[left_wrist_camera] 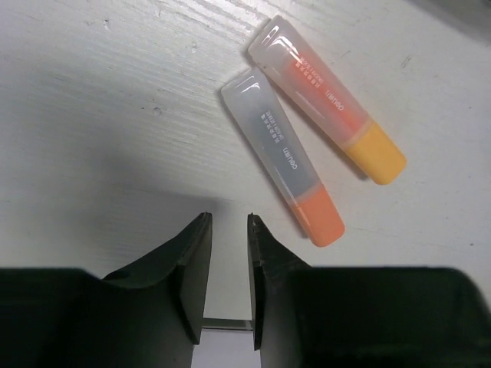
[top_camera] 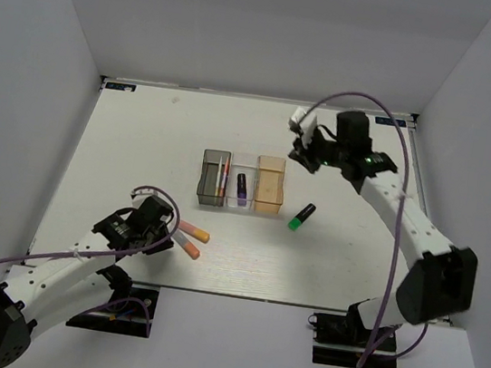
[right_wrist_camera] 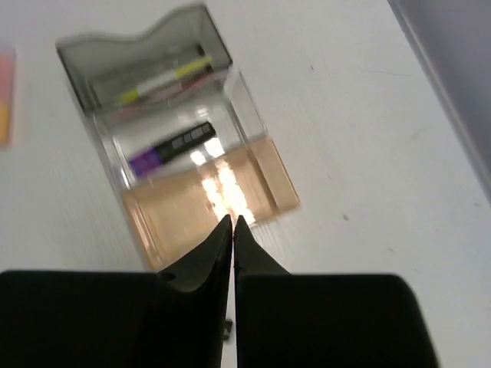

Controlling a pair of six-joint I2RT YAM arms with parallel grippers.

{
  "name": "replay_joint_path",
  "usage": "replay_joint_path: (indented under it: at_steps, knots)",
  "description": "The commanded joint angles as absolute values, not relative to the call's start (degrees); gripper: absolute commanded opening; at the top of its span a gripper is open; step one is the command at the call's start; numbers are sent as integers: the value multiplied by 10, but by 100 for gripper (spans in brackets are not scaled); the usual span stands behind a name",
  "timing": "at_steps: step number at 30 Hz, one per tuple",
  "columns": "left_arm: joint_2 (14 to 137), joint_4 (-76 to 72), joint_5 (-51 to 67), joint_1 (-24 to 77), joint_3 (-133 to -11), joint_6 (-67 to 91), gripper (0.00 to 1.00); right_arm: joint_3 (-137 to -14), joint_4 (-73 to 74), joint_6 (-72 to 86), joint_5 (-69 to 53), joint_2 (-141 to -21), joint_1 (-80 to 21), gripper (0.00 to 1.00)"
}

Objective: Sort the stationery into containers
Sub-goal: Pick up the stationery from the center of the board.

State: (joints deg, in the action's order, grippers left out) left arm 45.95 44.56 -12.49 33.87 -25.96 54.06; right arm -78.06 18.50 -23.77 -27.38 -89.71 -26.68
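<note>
While the left gripper (left_wrist_camera: 229,221) is hovering empty with jaws slightly apart, the near highlighter (left_wrist_camera: 282,157) and far highlighter (left_wrist_camera: 326,100) are lying side by side on the table (left_wrist_camera: 92,92), just beyond its right fingertip. Both are stubby and clear-bodied, lying diagonally with caps pointing near-right. The right gripper (right_wrist_camera: 232,223) is hanging pinched together, empty, near the tan bin (right_wrist_camera: 176,207).

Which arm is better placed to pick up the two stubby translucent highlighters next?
Left: the open left gripper hovers beside the highlighters; the shut right gripper is far off, near the pale orange plastic bin.
</note>
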Motion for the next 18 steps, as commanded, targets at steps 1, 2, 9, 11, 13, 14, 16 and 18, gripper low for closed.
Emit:
replay_joint_path:
  at_steps: [1, 2, 9, 11, 13, 14, 16, 18]
  knots:
    - [442, 442, -121, 337, -261, 530, 35, -662, 288, -604, -317, -824, -233, 5]
    - [440, 443, -122, 337, -261, 527, 37, -642, 291, -642, -329, -799, -202, 10]
    - [441, 440, -118, 337, -242, 529, 49, -678, 558, -1037, -344, -879, -151, 47]
    - [440, 435, -113, 337, -233, 535, 49, -677, 553, -1083, -347, -900, -149, 48]
    - [440, 431, -111, 337, -221, 536, 50, -678, 559, -1130, -348, -920, -153, 50]
    - [440, 423, -106, 337, -220, 539, 50, -683, 566, -1147, -344, -946, -150, 55]
    - [442, 422, -104, 337, -217, 540, 50, -688, 552, -1163, -338, -966, -155, 56]
    - [448, 423, -102, 337, -219, 541, 50, -689, 539, -1168, -332, -983, -157, 57]
